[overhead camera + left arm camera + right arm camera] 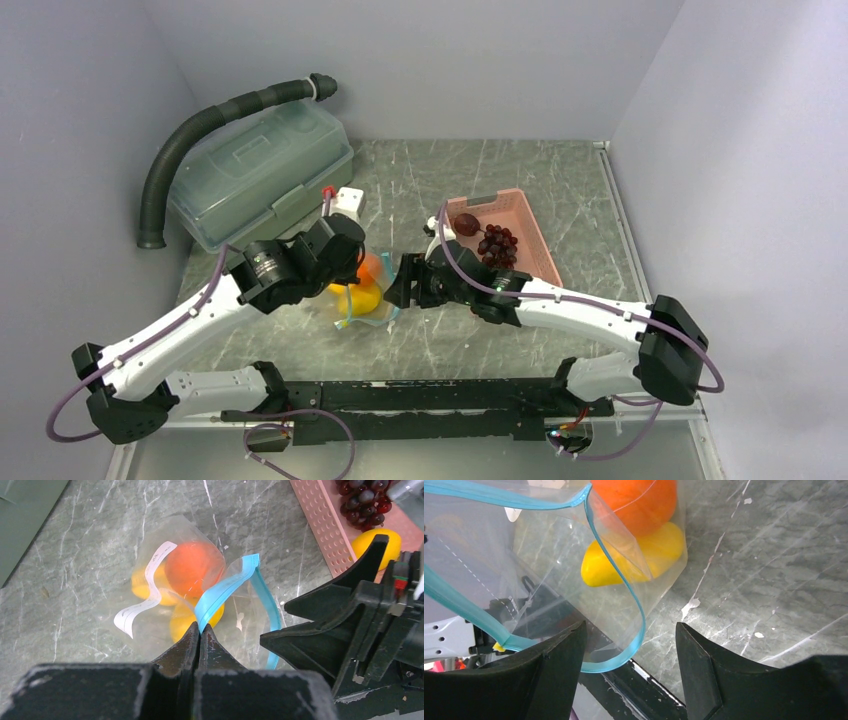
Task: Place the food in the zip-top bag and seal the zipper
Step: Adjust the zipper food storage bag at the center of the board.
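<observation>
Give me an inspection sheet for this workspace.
Surface: marbled grey-green table, scratched.
Job's things: bag holds orange and two yellow pieces; grapes and dark fruit in basket; third yellow piece near basket, exact spot unclear.
Clutter: lidded box, black hose.
Grippers: left shut on zipper; right open at bag's mouth.
Cables: purple cables along both arms.
Surroundings: plain grey walls.
</observation>
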{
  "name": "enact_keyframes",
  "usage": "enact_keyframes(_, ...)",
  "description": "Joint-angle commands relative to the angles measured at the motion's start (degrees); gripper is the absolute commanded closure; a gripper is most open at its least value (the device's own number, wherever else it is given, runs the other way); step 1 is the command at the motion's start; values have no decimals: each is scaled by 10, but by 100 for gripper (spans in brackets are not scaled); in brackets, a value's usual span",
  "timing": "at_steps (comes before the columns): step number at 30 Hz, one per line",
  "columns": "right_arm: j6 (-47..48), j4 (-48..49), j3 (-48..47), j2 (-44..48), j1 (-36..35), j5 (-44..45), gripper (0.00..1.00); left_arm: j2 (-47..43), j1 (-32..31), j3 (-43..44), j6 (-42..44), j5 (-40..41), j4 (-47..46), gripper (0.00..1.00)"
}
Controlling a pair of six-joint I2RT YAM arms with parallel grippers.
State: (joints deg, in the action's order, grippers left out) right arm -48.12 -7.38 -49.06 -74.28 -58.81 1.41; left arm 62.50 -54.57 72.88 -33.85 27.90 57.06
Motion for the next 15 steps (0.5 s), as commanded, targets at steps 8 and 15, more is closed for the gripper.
enact_keyframes(8, -30, 46, -16, -45, -13, -6, 44, 5, -1, 31, 0, 12, -12, 98)
enact_keyframes(15, -27, 37, -24, -29, -13, 19, 73, -4, -1, 28, -3, 15, -3, 97)
